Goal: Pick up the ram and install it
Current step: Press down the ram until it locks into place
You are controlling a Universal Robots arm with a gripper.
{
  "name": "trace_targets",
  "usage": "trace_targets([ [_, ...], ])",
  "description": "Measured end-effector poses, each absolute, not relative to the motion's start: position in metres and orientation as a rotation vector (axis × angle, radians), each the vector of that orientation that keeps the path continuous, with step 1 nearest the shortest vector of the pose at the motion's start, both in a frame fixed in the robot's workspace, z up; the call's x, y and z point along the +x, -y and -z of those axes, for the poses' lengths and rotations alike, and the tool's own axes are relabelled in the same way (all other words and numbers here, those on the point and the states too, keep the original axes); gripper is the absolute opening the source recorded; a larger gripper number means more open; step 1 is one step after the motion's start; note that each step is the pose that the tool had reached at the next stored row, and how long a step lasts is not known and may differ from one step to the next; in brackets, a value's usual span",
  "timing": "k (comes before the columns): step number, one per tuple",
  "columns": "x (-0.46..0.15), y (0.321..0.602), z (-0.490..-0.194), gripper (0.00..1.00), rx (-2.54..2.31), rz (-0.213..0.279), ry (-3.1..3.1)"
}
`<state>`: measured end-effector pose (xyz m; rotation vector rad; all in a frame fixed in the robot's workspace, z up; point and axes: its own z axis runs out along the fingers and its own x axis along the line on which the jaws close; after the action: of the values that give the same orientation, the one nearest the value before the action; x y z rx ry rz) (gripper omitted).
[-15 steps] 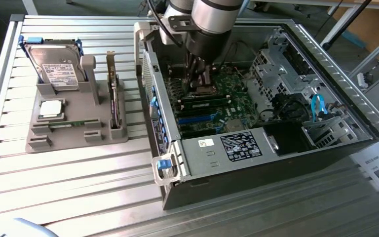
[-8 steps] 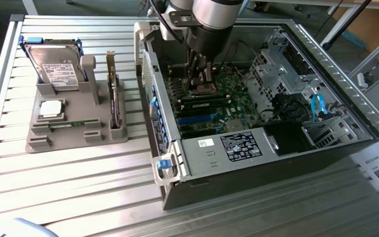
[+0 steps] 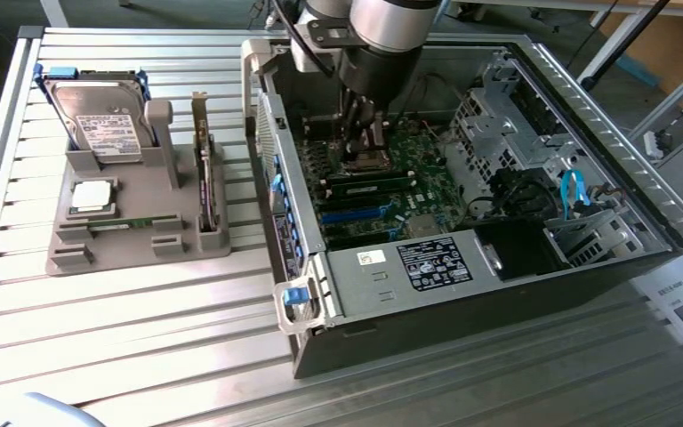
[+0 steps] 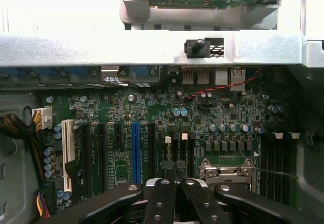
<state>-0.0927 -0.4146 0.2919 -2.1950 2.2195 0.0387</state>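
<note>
A ram stick (image 3: 122,224), thin and green, lies flat in a slot near the front of the grey holder (image 3: 75,258) on the exterior view's left. My gripper (image 3: 363,147) is far from it, reaching down inside the open computer case (image 3: 461,347) over the motherboard (image 3: 419,191). In the wrist view my gripper (image 4: 173,167) is shut, its two narrow fingertips (image 4: 167,169) close together just above the board beside the silver processor socket (image 4: 228,171). I see nothing between them. Black memory slots (image 4: 276,155) run along the board past the socket.
The holder also carries a hard drive (image 3: 99,116), a square silver processor chip (image 3: 92,197) and an upright dark expansion card (image 3: 205,178). The case's metal walls (image 3: 273,151) and drive cage (image 3: 496,116) hem in the arm. Blue and black cables (image 3: 573,191) sit beyond the board.
</note>
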Motion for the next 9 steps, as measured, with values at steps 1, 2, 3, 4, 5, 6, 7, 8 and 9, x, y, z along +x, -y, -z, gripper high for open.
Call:
trace_targets([
  [1, -0.090, 0.415, -0.292, 0.10, -2.195, -0.039, -2.219],
  [2, -0.088, 0.415, -0.292, 0.10, -2.195, -0.039, -2.219],
  [3, -0.086, 0.415, -0.292, 0.10, -2.195, -0.039, -2.220],
  [4, -0.083, 0.415, -0.292, 0.10, -2.195, -0.039, -2.220],
  [5, -0.081, 0.415, -0.292, 0.10, -2.195, -0.040, -2.220],
  [6, -0.078, 0.415, -0.292, 0.10, -2.195, -0.040, -2.220],
  [7, -0.075, 0.415, -0.292, 0.10, -2.196, -0.041, -2.220],
  [8, -0.072, 0.415, -0.292, 0.10, -2.196, -0.041, -2.221],
  [9, -0.070, 0.415, -0.292, 0.10, -2.196, -0.042, -2.221],
])
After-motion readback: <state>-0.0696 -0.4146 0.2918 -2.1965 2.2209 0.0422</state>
